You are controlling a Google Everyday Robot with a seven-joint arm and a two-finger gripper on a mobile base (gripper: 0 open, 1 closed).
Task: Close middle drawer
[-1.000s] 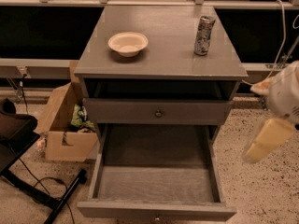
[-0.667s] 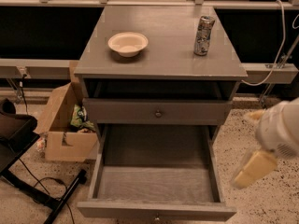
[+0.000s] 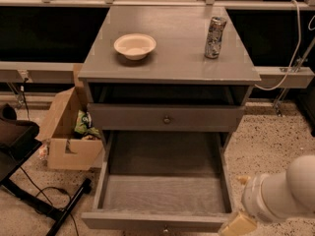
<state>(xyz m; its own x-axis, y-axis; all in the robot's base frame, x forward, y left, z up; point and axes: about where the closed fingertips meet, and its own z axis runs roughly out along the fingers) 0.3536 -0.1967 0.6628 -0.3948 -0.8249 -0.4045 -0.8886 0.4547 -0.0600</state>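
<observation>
The middle drawer (image 3: 162, 193) is pulled far out of the grey cabinet and its inside is bare. Its flat front (image 3: 123, 221) lies along the bottom edge of the view, with the small dark knob (image 3: 165, 228) just showing. Above it sits the upper drawer front (image 3: 197, 118) with a like knob, close to the cabinet. The lowest drawer is hidden under the open one. My gripper (image 3: 238, 225) is at the lower right, on the end of the white arm (image 3: 285, 191), right by the front right corner of the open drawer. It is partly cut off by the view's edge.
On the cabinet top (image 3: 172, 68) stand a cream bowl (image 3: 135, 45) and a drinks can (image 3: 214, 37). An open cardboard box (image 3: 69, 132) with packets sits on the floor to the left. A black stand with a cable (image 3: 44, 205) lies at the lower left.
My arm has moved down and to the left, from beside the cabinet's right side to the front right corner of the open drawer. The drawer has not moved.
</observation>
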